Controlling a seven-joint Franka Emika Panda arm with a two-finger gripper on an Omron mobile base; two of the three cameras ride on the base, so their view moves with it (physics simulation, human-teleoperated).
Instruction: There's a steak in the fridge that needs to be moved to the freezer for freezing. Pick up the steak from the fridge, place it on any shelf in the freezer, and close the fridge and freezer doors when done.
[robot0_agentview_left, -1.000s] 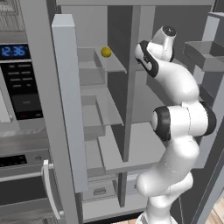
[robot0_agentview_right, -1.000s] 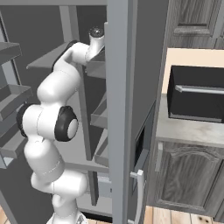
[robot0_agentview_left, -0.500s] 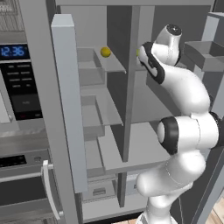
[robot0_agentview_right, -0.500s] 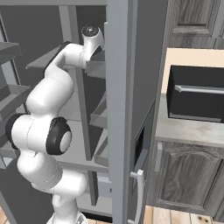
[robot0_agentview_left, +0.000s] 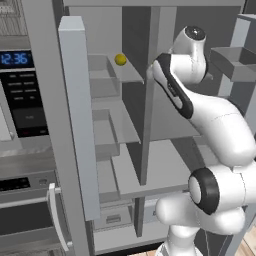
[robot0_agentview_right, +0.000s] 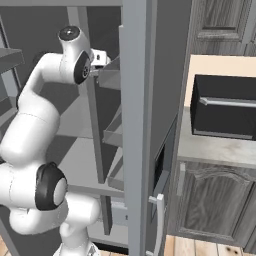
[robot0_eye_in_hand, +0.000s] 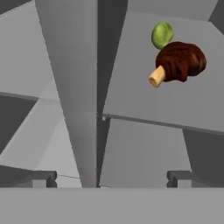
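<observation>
Yellow ball (robot0_agentview_left: 120, 59), yellow-green ball (robot0_eye_in_hand: 162, 35), black microwave (robot0_agentview_right: 223, 106) on counter (robot0_agentview_right: 215, 148)

In the hand view we see bare shelf (robot0_eye_in_hand: 144, 105) before the steak (robot0_eye_in_hand: 180, 62), with the yellow-green ball (robot0_eye_in_hand: 162, 35) touching behind it and the grey divider (robot0_eye_in_hand: 76, 87) blocking centre-left.
</observation>
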